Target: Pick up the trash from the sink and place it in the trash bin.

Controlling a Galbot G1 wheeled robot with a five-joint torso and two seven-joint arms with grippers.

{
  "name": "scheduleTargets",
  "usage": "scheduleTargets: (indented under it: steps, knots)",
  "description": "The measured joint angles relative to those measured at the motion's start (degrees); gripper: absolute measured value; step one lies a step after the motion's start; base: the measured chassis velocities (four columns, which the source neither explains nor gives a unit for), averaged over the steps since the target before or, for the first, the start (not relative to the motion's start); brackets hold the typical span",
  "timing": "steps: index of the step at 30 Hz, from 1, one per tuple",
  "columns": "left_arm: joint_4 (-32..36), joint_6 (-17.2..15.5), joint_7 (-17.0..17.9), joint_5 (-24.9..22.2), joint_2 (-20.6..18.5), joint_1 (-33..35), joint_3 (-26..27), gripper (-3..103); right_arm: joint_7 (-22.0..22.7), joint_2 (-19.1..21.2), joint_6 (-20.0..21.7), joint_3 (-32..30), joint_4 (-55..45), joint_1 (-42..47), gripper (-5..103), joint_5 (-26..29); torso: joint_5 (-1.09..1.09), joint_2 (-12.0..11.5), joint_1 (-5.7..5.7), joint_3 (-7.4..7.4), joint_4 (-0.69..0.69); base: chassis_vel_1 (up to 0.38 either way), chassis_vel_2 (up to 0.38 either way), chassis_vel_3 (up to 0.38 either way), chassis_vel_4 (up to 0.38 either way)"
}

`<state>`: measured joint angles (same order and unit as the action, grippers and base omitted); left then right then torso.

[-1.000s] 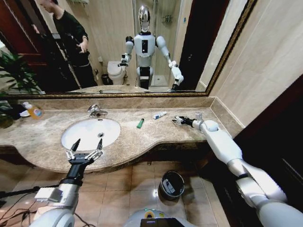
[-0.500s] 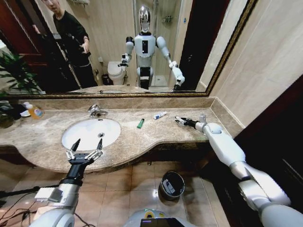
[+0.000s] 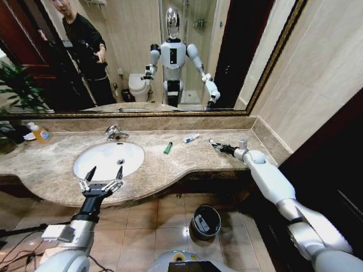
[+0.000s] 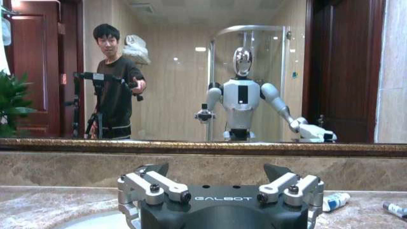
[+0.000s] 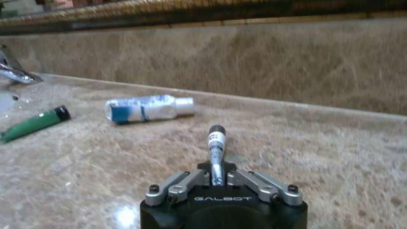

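Slim white tube with a dark cap and blue print (image 5: pixel 217 143), clamped between the fingers of my right gripper (image 5: pixel 217 172); the tube projects straight forward from the closed jaws, its capped end just above the beige marble counter (image 5: pixel 356 157), and whether it touches the stone I cannot tell. Ahead of it on the same counter lie a white tube with a blue band and a silvery end (image 5: pixel 148 108) and, farther toward the basin, a small green tube with a black cap (image 5: pixel 35 124); both lie flat, apart from each other and apart from my gripper. In the head view these two pieces, the white tube (image 3: pixel 191 137) and the green tube (image 3: pixel 168 148), lie between the white oval sink (image 3: pixel 108 159) with its chrome tap (image 3: pixel 115 132) and my right gripper (image 3: pixel 215 145), which is held out low over the right end of the counter, near the marble upstand and the corner of the side wall. The counter around the pieces is bare, open toward the sink and toward the front edge. My left gripper (image 3: pixel 100 181) hovers at the front rim of the sink, fingers spread wide and holding nothing. The small round dark metal trash bin with a shiny rim (image 3: pixel 205 220) stands on the tiled floor below the counter's front edge, between my two arms.
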<state>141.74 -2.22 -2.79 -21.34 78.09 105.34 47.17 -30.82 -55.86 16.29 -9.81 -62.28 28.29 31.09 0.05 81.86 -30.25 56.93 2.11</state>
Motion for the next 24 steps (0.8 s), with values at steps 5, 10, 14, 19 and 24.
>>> scheduleTargets:
  steps: [5, 10, 14, 19, 24]
  knots:
    - [0.0, 0.0, 0.0, 0.0, 0.0, 0.0, 0.0, 100, 3.53, 2.77, 1.1, -1.53, -8.92, 3.92, 2, 3.36, -0.03, 0.0, 0.01, -0.02, 0.0, 0.0, 0.0, 0.0, 0.0]
    - [0.0, 0.0, -0.01, 0.0, 0.0, 0.0, 0.0, 100, 7.91, 7.36, 2.42, -4.86, -20.59, 10.87, 2, 7.08, -0.05, 0.01, 0.01, -0.03, 0.0, 0.0, 0.0, 0.0, 0.0]
    - [0.0, 0.0, -0.01, 0.0, 0.0, 0.0, 0.0, 100, 10.14, 9.84, 2.77, -7.02, -26.93, 15.82, 2, 8.39, -0.06, 0.01, 0.02, -0.03, -0.02, 0.0, 0.0, 0.0, 0.0]
    - [0.0, 0.0, 0.0, 0.0, 0.0, 0.0, 0.0, 100, 12.44, 12.36, 3.83, -14.36, -38.87, 27.92, 2, 10.05, -0.07, 0.02, 0.02, -0.04, 0.0, 0.0, 0.0, 0.0, 0.0]
    - [0.0, 0.0, -0.01, 0.0, 0.0, 0.0, 0.0, 100, 11.22, 11.09, 3.16, -22.31, -47.3, 40.51, 2, 8.92, -0.07, 0.02, 0.02, -0.04, -0.01, 0.0, 0.0, 0.0, 0.0]
